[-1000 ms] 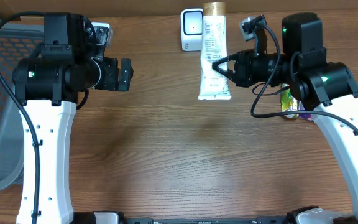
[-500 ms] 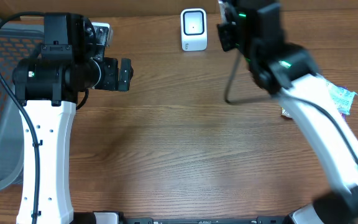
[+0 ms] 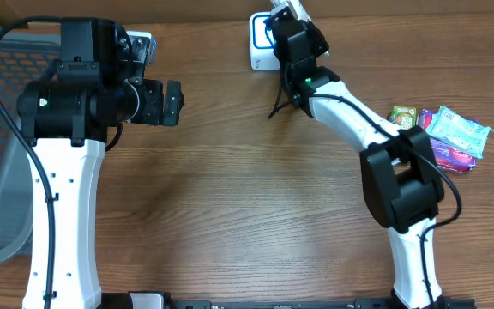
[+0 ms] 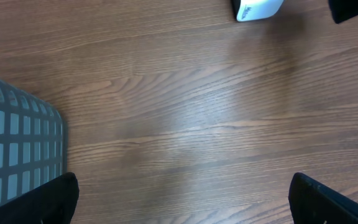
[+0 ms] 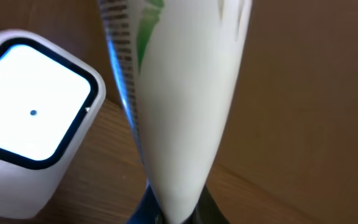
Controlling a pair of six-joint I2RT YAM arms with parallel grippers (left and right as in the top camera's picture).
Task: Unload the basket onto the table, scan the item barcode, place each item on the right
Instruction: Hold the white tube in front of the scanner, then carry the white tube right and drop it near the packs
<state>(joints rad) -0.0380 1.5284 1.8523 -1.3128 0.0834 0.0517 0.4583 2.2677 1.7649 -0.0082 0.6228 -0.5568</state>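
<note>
The right hand (image 5: 174,210) is clamping tight on the lower end of the white tube (image 5: 179,93), its two dark fingers (image 5: 146,205) pinching it from either side. A second ago this hand was holding the tube lying flat, low over the surface (image 3: 247,197) and just to the right of the scanner (image 5: 33,112). Now the arm is stretching far forward and the tube is standing on end, just beside the scanner's lit white window.

In the wrist view the barcode (image 5: 120,43) is showing as a strip of dark bars along the tube's left edge, on the side nearest the scanner. That suggests the task is in its presenting step: the code is being brought to the reader. Whether it is facing the window squarely enough to be read cannot be told, and a small turn of the tube may be needed.

With the arm swung away, the snack packets (image 3: 453,133) at the right of the surface are now lying uncovered.

The left hand (image 4: 182,202) is hanging wide open and empty, staying where it was, near the basket (image 4: 17,155).
</note>
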